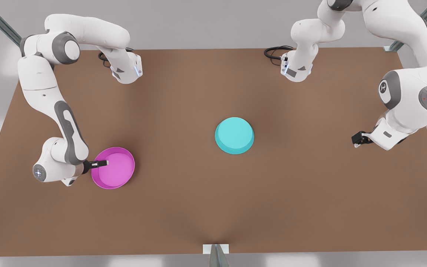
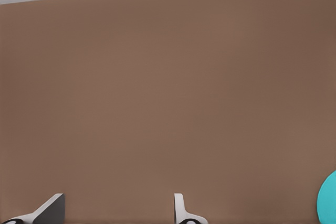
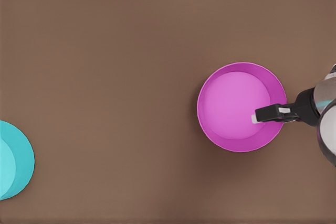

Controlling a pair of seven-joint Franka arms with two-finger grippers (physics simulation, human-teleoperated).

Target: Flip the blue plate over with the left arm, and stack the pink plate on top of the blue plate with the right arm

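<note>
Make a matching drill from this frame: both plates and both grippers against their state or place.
Things:
1. blue plate
2. pink plate
3. left gripper
4. right gripper

States or places:
A. at the pink plate's rim
B. open side up
C. upside down
D. open, empty, at the front view's right

Pairs: 1-C, 2-B, 3-D, 4-A

In the right wrist view the blue plate (image 3: 14,160) was cut off by the picture's edge, well apart from the pink plate (image 3: 241,107). Whether the right gripper (image 3: 255,117) pinched the pink plate's rim could not be told. The left gripper (image 1: 356,142) was open and empty.
</note>
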